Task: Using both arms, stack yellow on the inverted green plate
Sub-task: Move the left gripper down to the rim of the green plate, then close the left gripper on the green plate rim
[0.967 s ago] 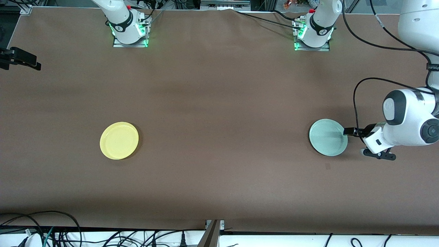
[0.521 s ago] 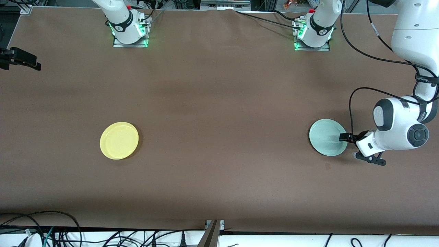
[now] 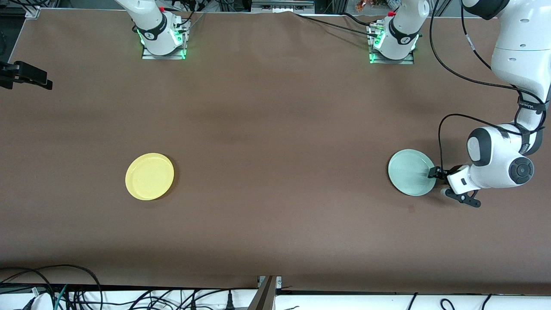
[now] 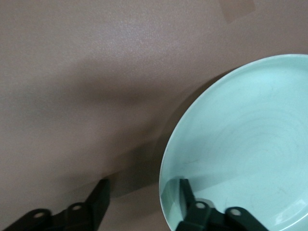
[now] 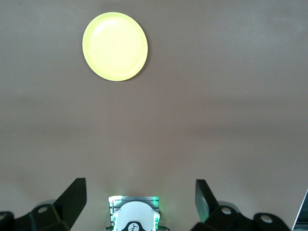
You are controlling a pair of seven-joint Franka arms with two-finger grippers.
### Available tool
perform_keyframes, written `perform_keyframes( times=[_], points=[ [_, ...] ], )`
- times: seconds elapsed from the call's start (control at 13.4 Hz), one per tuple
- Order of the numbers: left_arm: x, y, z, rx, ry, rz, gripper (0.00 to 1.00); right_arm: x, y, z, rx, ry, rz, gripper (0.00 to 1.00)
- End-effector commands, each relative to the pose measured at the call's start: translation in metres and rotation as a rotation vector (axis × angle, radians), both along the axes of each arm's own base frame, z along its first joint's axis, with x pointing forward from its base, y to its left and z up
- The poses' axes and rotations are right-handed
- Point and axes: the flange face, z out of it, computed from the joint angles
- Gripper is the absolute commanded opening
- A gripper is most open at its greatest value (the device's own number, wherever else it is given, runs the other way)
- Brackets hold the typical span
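Green plate [image 3: 411, 172] rim-up on desk [image 3: 275, 129], left arm's end. Left gripper [image 4: 144, 199] jaws part-open, straddling its rim: one finger inside, one outside, no squeeze visible yet. Yellow [image 3: 150, 176] well apart; right gripper [image 5: 139, 197] waits, jaws wide, empty.

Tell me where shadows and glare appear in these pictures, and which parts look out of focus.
Front view: even light; the round yellow plastic plate and the pale green round plastic plate cast only thin shadows. Left wrist view: a broad soft shadow darkens the brown table beside the green plate; the left gripper fingers look blurred. Right wrist view: the yellow plate glows nearly washed out; the right gripper fingers are dark and soft.
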Motion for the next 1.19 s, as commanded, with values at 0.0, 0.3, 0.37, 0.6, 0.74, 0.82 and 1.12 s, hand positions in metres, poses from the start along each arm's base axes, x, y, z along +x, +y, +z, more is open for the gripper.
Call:
perform_keyframes(
  times=[0.0,0.3,0.37,0.6,0.74,0.82,1.12],
  points=[
    [-0.001,-0.006,0.003,-0.012,-0.007,-0.045,0.16,-0.001,-0.001,0.002,0.008,-0.008,-0.010,1.00],
    [-0.001,-0.007,0.008,-0.020,-0.004,-0.084,0.00,-0.001,0.000,0.002,0.009,-0.008,-0.010,1.00],
    [0.002,-0.010,0.016,-0.020,-0.007,-0.090,0.00,-0.001,0.000,0.002,0.009,-0.008,-0.008,1.00],
    [0.008,-0.035,0.051,-0.011,-0.004,-0.116,0.00,-0.001,0.002,0.002,0.008,-0.009,-0.005,1.00],
    [0.014,-0.053,0.081,0.011,0.001,-0.159,0.00,-0.001,0.002,0.002,0.009,-0.009,-0.005,1.00],
    [0.021,-0.053,0.101,0.039,-0.012,-0.171,0.00,0.000,0.002,0.001,0.009,-0.011,-0.005,1.00],
    [0.038,-0.104,0.164,0.118,0.065,-0.255,0.00,0.002,0.002,0.002,0.005,-0.026,-0.005,1.00]
  ],
)
